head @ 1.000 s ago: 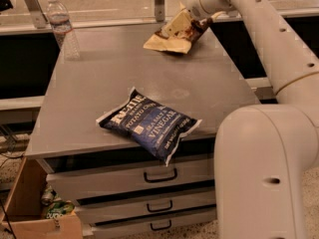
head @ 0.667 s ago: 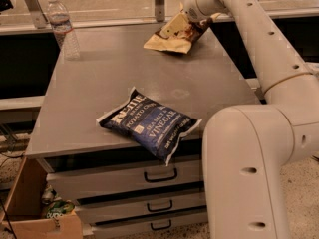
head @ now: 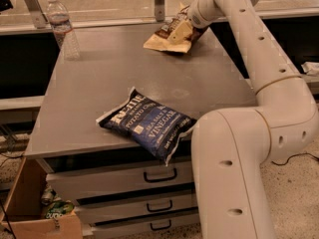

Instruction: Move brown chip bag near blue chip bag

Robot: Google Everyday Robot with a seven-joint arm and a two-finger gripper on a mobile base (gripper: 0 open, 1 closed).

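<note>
Brown chip bag (head: 165,41) crumpled, tan btm; gripper (head: 181,30) on it.

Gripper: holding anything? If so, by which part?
Cannot tell. The gripper is at the raised far end of the brown chip bag, but an actual hold isn't visible.

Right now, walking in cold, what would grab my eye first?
The big white robot arm fills the right side, its claw at the brown chip bag on the far edge of the table. A blue chip bag lies at the front edge, overhanging slightly.
</note>
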